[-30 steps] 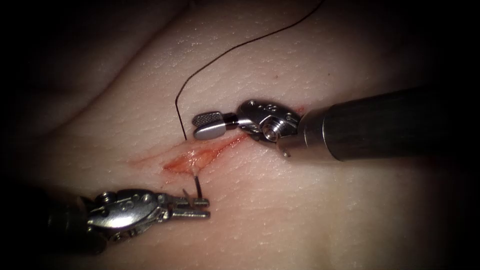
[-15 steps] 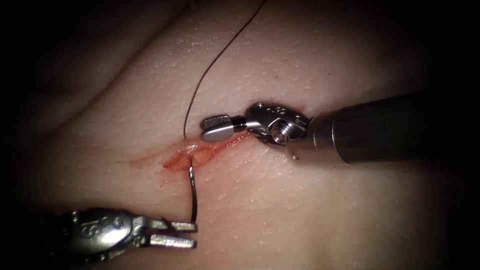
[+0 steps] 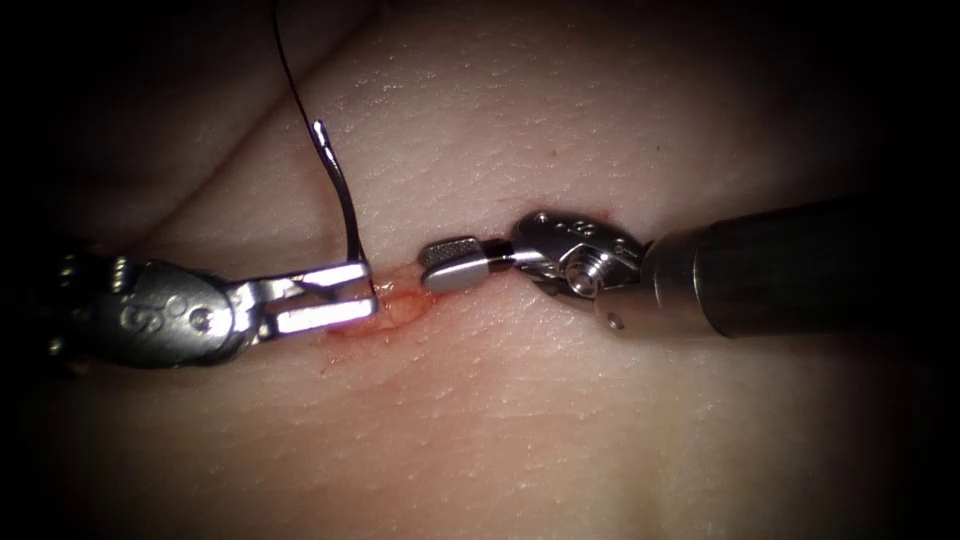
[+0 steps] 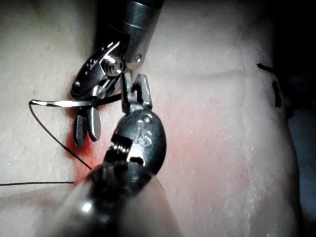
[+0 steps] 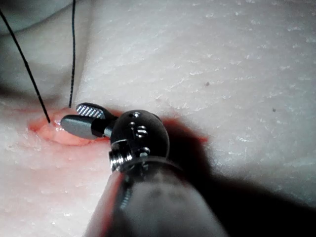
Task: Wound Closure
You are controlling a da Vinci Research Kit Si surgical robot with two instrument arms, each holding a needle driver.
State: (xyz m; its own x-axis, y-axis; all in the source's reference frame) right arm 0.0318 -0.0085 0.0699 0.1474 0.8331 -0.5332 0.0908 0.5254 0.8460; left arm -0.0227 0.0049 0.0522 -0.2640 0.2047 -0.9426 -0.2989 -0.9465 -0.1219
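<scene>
partly, needle (image 3: pixel 341 205) tip behind left pincer (image 3: pixel 340 297)

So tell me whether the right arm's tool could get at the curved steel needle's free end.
Probably yes: the needle rises clear of the tissue, held by the left tool; the right tool holds nothing.

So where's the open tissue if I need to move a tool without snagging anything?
Bare tissue runs below the cut and both tools, and above the right tool, whose open jaws hold nothing. It is crowded at the cut's left end: the left tool grips the needle near its tip, out of the tissue, thread trailing upward.
</scene>
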